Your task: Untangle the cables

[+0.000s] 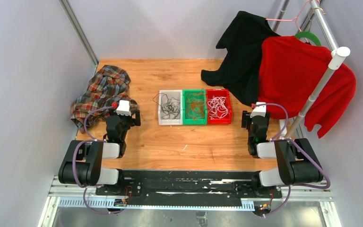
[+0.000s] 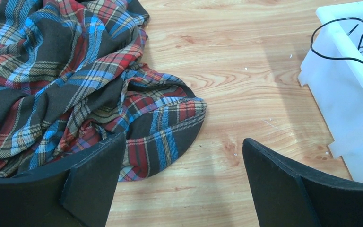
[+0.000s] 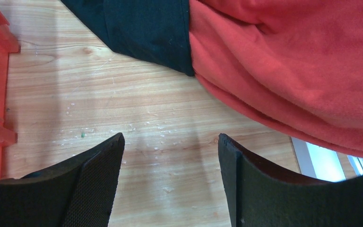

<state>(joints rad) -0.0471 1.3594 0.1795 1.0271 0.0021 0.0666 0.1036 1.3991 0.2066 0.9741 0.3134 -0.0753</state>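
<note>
- Status: colours look separated, one per bin; task judged all but done
- Left gripper (image 2: 179, 161): well left of green bin (image 1: 194, 123), arm folded low, jaws wide apart, holding nothing
- Black cables (image 1: 169, 106): in white bin (image 1: 170, 123) against green bin's left side; one loop strays over the rim
- Orange cables (image 1: 194, 106): inside green bin
- White cables (image 1: 218, 107): in red bin (image 1: 219, 122) against green bin's right side
- Right gripper (image 3: 170, 156): well right of green bin, arm folded low, jaws wide, empty
</note>
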